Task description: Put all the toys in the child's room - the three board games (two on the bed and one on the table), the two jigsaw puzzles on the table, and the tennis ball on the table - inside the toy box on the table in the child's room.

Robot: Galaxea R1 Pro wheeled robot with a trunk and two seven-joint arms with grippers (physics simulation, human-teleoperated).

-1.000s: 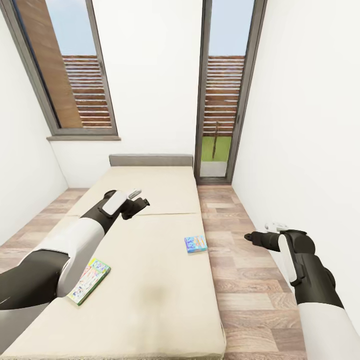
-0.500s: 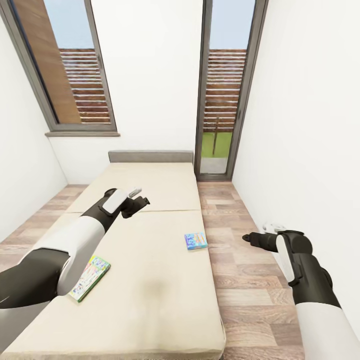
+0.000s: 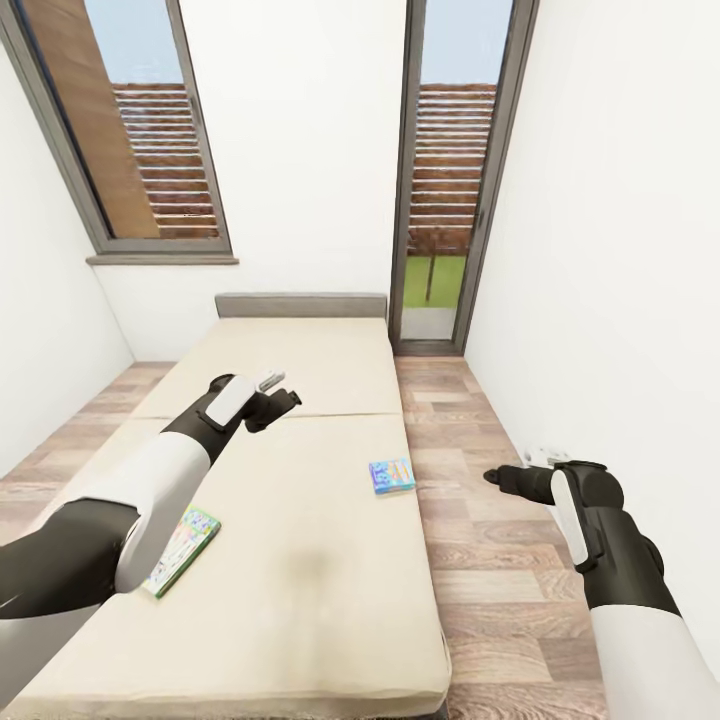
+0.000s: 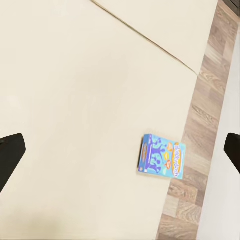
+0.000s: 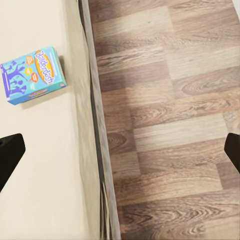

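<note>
Left arm reaches to 12 o'clock over the bed, left gripper spread. Right gripper spread over the floor. Blue game box at the bed's 3 o'clock edge; green-edged game box at 9 o'clock.

The left arm covers part of the green-edged game on the bed, whose near end shows at the bottom of the head view. The blue game's print is too small to read there.
</note>
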